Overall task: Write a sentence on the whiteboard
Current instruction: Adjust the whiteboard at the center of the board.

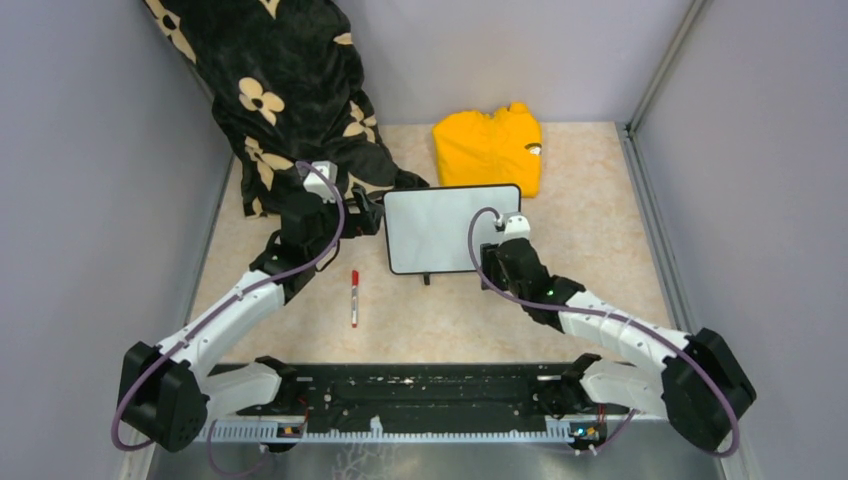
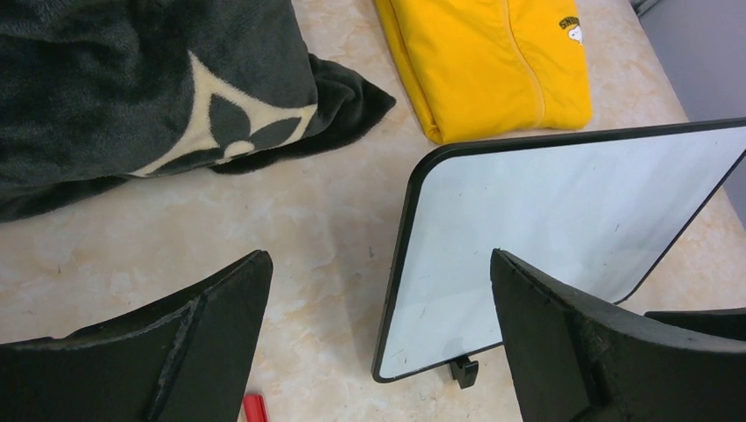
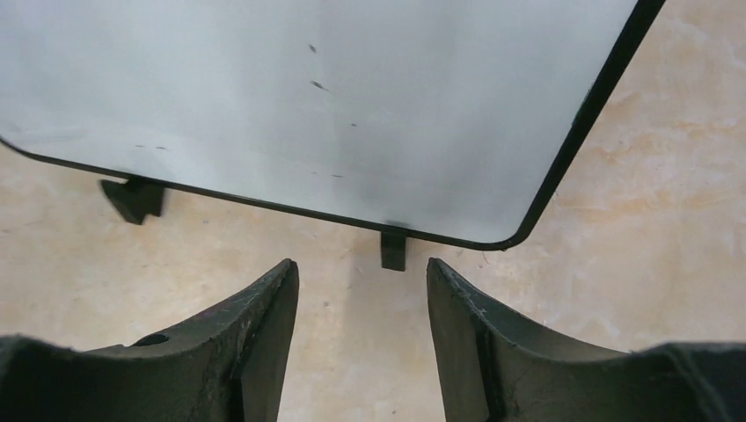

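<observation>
Whiteboard (image 1: pixel 440 228), small, rectangular, white with thin black rim: standing and blank on beige marbled tabletop (image 1: pixel 600 200), ready for writing. Flanked by left gripper (image 2: pixel 378 255), spread wide, and right gripper (image 3: pixel 361 264), parted and empty at near edge. Slim red-capped marker pen (image 1: pixel 354 297) lying untouched alongside.

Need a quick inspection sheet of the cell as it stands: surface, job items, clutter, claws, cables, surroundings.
Surface: beige marbled table, flat.
Job's things: whiteboard mid-table, nothing written on it, only faint specks; red-capped marker lies loose to its left.
Clutter: yellow garment behind the board; black flowered blanket far left.
Grippers: left claw open by the board's left edge; right claw open at its near edge; both empty.
Cables: purple cable along each arm, no snag seen.
Surroundings: grey walls on three sides.
</observation>
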Available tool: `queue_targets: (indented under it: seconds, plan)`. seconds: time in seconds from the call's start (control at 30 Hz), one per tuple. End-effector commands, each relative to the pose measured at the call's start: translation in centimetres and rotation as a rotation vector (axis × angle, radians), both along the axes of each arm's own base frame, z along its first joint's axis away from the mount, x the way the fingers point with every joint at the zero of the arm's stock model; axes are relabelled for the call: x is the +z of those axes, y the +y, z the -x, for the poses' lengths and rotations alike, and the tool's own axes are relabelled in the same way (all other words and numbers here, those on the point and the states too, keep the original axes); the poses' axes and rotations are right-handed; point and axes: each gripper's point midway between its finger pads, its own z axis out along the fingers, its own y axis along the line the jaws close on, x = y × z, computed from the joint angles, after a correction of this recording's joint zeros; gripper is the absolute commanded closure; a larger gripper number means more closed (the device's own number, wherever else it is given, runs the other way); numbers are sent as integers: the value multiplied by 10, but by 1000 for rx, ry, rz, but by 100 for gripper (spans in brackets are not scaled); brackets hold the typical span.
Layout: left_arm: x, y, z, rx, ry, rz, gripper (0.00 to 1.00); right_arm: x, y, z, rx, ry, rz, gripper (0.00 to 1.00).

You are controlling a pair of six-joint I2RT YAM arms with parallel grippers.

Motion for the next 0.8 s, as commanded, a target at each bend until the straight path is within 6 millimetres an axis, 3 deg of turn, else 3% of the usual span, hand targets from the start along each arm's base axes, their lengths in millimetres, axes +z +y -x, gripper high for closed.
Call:
queue_targets:
  seconds: [0.0, 0.13, 0.23, 0.37, 0.53, 0.77]
  plan:
    - [-4, -6, 4, -37, -11, 9, 1, 47, 25, 5, 69, -67, -135, 46]
    - [-18, -9, 1, -27, 59, 35, 1, 55, 48, 12, 127, -58, -226, 54]
    - [-29, -2, -7, 13, 158, 72, 3, 49, 65, 15, 150, -31, -267, 59]
    - [-54, 14, -14, 80, 275, 106, 14, 37, 88, 17, 179, -9, -249, 62]
    - [-72, 28, -18, 154, 308, 90, 28, 31, 116, 18, 220, -13, -230, 63]
    - [-93, 33, -27, 193, 374, 38, 44, 23, 137, 5, 200, -15, -201, 62]
